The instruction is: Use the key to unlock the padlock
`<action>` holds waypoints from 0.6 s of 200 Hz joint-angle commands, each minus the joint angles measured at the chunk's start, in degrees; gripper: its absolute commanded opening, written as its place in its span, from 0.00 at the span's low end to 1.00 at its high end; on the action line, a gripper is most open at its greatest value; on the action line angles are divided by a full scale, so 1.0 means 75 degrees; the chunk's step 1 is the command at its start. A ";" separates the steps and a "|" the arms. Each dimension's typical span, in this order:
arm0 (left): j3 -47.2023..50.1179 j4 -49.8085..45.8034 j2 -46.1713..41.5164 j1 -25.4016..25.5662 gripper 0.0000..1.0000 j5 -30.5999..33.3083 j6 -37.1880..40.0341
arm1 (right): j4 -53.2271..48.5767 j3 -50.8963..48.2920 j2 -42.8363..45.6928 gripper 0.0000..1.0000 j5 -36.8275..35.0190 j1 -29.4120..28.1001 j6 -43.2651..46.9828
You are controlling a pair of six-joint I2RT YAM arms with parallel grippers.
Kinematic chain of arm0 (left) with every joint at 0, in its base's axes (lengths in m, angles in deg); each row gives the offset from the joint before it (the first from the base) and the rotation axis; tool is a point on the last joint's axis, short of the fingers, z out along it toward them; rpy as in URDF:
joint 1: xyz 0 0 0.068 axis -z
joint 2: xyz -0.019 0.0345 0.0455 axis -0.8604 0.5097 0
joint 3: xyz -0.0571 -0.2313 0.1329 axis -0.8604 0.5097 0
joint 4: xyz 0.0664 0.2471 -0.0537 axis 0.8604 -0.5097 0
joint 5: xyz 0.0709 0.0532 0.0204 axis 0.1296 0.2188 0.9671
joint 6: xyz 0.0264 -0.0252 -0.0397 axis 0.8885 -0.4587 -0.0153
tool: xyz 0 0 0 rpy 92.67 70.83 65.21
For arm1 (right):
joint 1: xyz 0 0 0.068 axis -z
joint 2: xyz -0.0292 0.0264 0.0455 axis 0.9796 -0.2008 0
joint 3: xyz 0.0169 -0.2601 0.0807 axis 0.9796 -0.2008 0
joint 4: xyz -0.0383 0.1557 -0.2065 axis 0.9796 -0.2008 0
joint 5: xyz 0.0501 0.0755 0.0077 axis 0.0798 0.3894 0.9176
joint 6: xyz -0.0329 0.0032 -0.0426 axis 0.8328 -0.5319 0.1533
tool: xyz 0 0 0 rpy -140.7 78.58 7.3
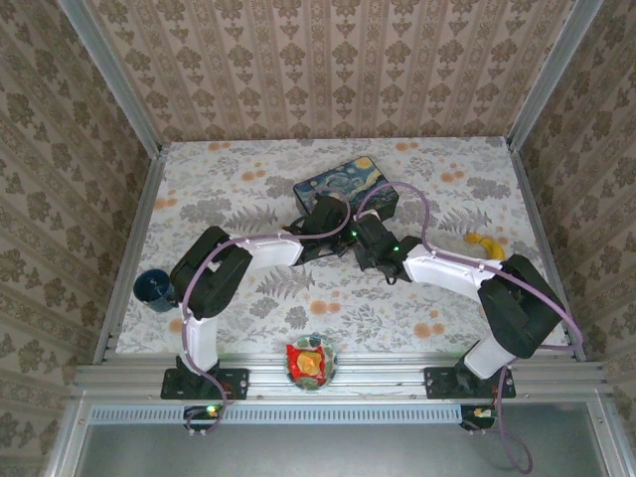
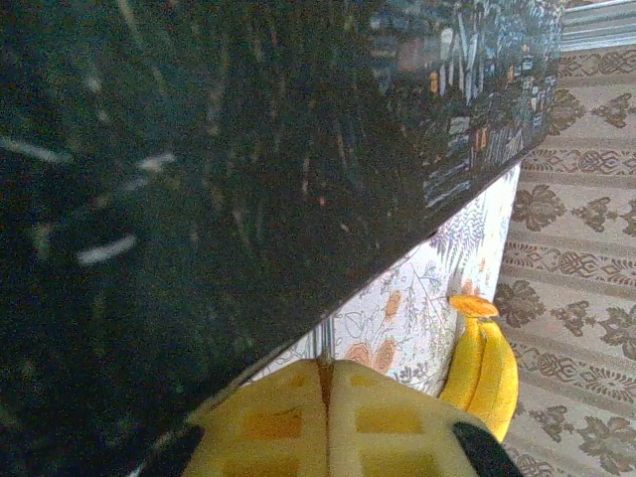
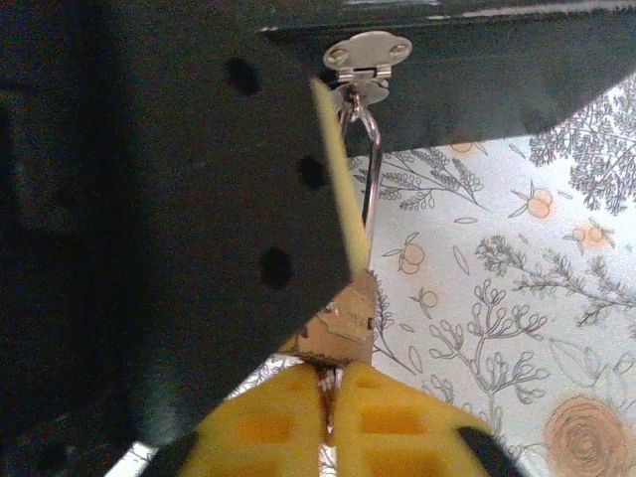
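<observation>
1. Where the two arms meet at the middle of the table (image 1: 229, 179), you have both grippers at the near side of the painted tin (image 1: 348, 184).
2. Your right gripper (image 3: 333, 376) is at the padlock (image 3: 343, 326): its yellow pads (image 3: 397, 417) are nearly closed on the thin key, with the small brass body just beyond their tips.
3. The padlock hangs from the tin. Its thin silver shackle (image 3: 372, 169) runs up from the body into the silver hasp (image 3: 368, 58) on the tin's dark wall.
4. Your left gripper (image 2: 325, 383) has its pads pressed together. A thin silvery sliver (image 2: 323, 343) stands up at the seam, and you cannot tell what it is.
5. From the right wrist, a black finger (image 3: 219, 248) of the left gripper sits just beside the shackle, its yellow pad edge against it.
6. Well apart from the lock, you have a yellow banana-like object (image 1: 484, 242) to the right, a dark blue cup (image 1: 154, 288) at the left edge, and a bowl (image 1: 311, 363) between the arm bases.
</observation>
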 commanded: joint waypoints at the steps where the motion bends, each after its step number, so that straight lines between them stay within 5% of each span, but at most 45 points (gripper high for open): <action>1: 0.0063 0.0194 0.0034 0.0096 0.27 -0.0822 -0.0220 | 0.0311 0.0053 -0.0189 0.00 -0.0373 0.0057 0.0188; 13: 0.0103 0.0192 0.0009 0.0108 0.39 -0.0883 -0.0216 | 0.0424 -0.0012 -0.0138 0.00 -0.0336 0.0051 0.0263; 50: 0.0198 0.0135 -0.0002 0.0096 0.39 -0.0924 -0.0155 | 0.0503 -0.0020 -0.0100 0.00 -0.0289 0.0092 0.0366; 106: 0.0049 0.0104 0.0270 0.0037 0.00 -0.0956 -0.0052 | 0.0902 -0.0274 -0.0009 0.00 0.0255 0.0313 0.0173; 120: 0.0006 0.0078 0.0262 0.0045 0.00 -0.0983 0.0017 | 0.1272 -0.0530 0.0108 0.00 0.0981 0.0668 -0.0074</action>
